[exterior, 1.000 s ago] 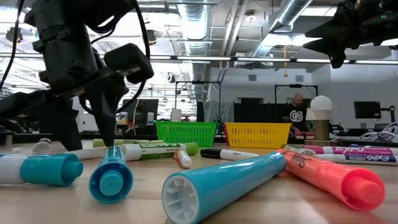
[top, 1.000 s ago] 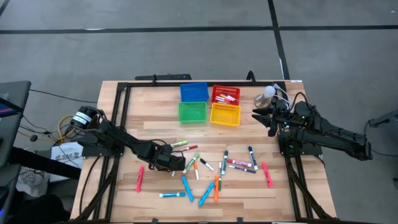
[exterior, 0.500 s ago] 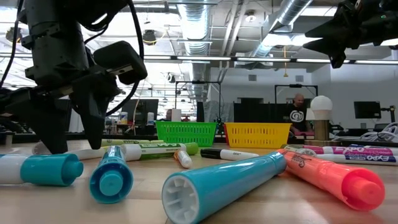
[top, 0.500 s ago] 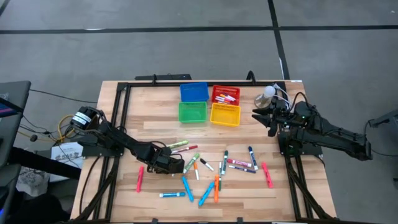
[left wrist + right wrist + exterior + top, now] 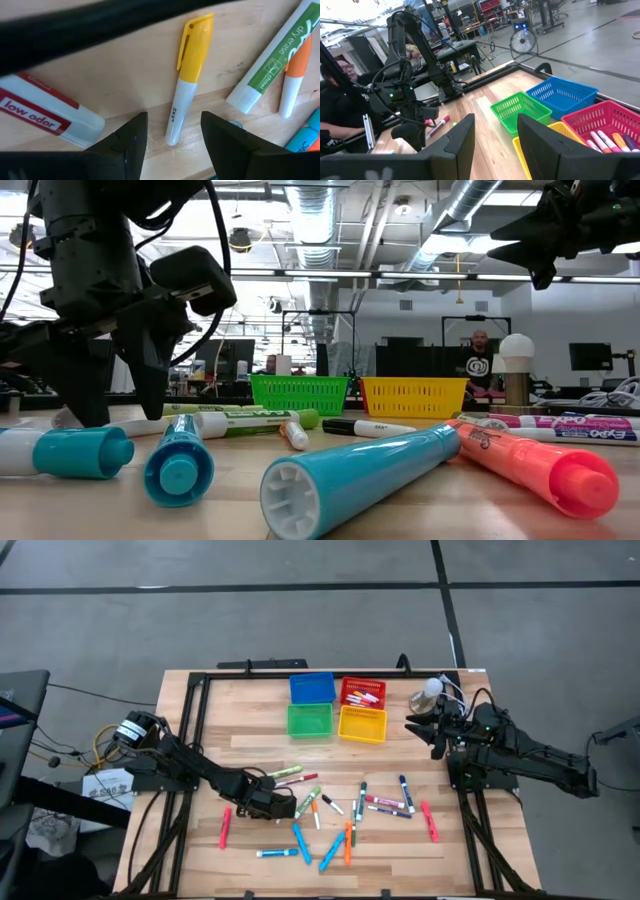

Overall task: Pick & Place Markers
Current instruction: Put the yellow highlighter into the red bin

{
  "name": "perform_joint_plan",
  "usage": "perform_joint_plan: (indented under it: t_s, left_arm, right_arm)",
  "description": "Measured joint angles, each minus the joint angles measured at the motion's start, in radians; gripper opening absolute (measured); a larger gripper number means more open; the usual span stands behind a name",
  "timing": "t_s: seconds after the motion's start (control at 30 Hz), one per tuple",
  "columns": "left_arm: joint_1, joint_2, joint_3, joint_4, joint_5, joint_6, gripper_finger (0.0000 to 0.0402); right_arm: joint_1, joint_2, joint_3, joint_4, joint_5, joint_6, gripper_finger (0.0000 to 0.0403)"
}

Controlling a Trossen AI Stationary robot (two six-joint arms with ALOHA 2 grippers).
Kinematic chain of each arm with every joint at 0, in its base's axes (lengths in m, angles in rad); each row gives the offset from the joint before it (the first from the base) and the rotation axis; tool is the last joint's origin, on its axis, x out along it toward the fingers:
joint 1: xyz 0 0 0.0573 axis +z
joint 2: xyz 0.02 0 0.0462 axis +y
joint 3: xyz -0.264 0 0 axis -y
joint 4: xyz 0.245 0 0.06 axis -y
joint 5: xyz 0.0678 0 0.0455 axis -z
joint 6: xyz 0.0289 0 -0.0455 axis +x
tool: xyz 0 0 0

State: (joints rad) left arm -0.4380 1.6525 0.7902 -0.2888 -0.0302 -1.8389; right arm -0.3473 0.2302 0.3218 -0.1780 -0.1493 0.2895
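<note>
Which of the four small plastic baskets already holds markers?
The red plastic basket, at the back right of the square of four; the blue, green and yellow baskets look empty.

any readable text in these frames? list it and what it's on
"low odor": red-and-white marker, left wrist view.
"dry erase" and "chisel": green-labelled marker, left wrist view.
"EXPO": pink-labelled marker, low view.
Small black print on the yellow-capped marker: too small to read.
Print on the other markers, and anything in the high view: too small or blurred.

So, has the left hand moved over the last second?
Yes. The open left hand slid back from the orange-capped marker, away from the green plastic bin.
</note>
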Motion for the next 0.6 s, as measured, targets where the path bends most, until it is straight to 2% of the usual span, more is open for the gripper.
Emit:
perform_joint_plan:
  t_s: [0.17,0.33,0.6]
  left_arm:
    - [0.011,0.027,0.003,-0.001,0.006,0.000,0.0168]
    - [0.022,0.062,0.005,0.009,0.057,0.000,0.0139]
    - [0.020,0.065,0.003,-0.006,0.048,0.001,0.0073]
  right_arm:
    - [0.000,0.000,0.000,0.000,0.000,0.036,0.0137]
    - [0.000,0.000,0.000,0.000,0.000,0.044,0.0138]
    - [0.000,0.000,0.000,0.000,0.000,0.044,0.0133]
